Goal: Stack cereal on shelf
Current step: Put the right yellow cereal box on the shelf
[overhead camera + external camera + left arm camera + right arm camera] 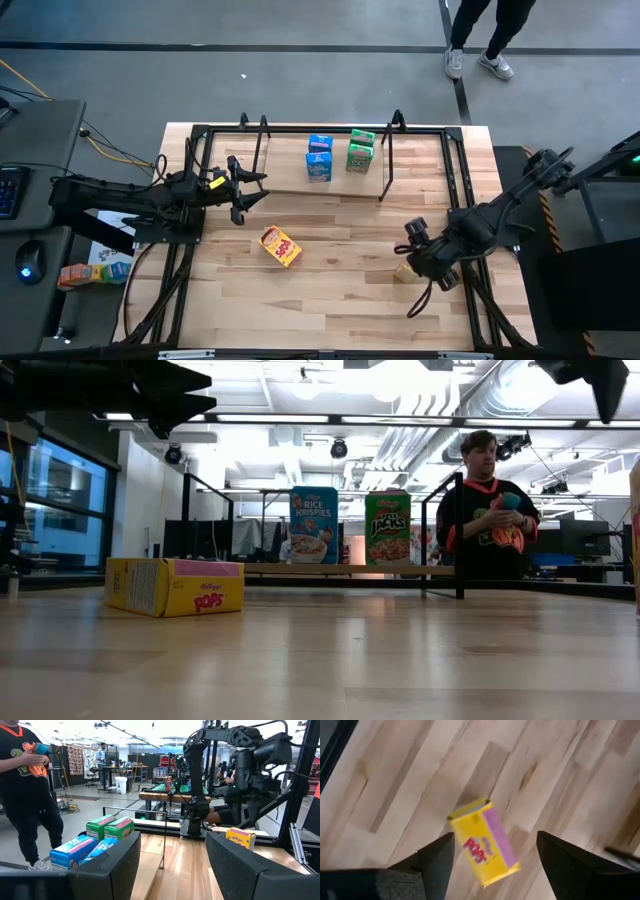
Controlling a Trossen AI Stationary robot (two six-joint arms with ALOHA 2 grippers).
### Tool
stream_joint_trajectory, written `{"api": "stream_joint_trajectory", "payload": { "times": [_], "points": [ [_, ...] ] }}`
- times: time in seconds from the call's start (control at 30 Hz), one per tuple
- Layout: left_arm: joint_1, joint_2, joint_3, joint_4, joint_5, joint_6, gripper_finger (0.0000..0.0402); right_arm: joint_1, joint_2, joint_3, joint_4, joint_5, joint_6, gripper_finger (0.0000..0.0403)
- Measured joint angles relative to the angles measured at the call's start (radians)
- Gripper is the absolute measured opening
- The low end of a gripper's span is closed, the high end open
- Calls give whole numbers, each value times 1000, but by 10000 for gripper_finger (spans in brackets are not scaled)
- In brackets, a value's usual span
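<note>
Two blue cereal boxes [319, 158] and two green ones [360, 150] stand upright on the board of the shelf [386, 172] at the table's far side; they also show in the low view [313, 525] [387, 528]. A yellow Pops box [280, 246] lies on its side mid-table [175, 586]. Another yellow box [404, 271] stands on the table by the right arm [240, 838]. My left gripper [250, 192] is open, level, left of the shelf [172, 865]. My right gripper [413, 243] is open in the air, looking down at the Pops box [485, 847].
A black frame [180, 260] edges the table. A person [490, 510] stands beyond the far edge. Spare small boxes [90, 272] and a mouse lie on a side desk at the left. Bare wood [340, 290] lies between the Pops box and the near edge.
</note>
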Motion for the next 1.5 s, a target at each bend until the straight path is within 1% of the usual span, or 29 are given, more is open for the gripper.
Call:
{"api": "stream_joint_trajectory", "payload": {
  "times": [0.13, 0.3, 0.37, 0.5, 0.67, 0.83, 1.0, 1.2, 1.33, 1.5],
  "points": [
    [4, 0, 0, 0, 0, 1, 218, 0, -50, -45, 35, 2, -4, 259],
    [4, 0, 0, 0, 0, 0, 218, 0, -73, -156, 91, -70, 12, 259],
    [4, 0, 0, 0, 0, 0, 218, -1, -74, -174, 96, -70, 5, 259],
    [4, 0, 0, 0, 0, 0, 218, -3, -75, -174, 113, -46, -35, 259],
    [4, 0, 0, 0, 0, 0, 218, -21, -75, -183, 128, -73, -41, 259],
    [4, 0, 0, 0, 0, 0, 218, -21, -75, -213, 197, -68, -69, 259],
    [4, 0, 0, 0, 0, 0, 218, -21, -74, -225, 176, -106, -32, 259],
    [4, 0, 0, 0, 0, -1, 218, -21, -74, -225, 192, -96, -26, 259],
    [4, 0, 0, 0, 0, -1, 218, -21, -74, -225, 191, -96, 40, 259],
    [4, 0, 0, 0, 0, 0, 218, -21, -74, -225, 192, -97, 86, 259]
  ]
}}
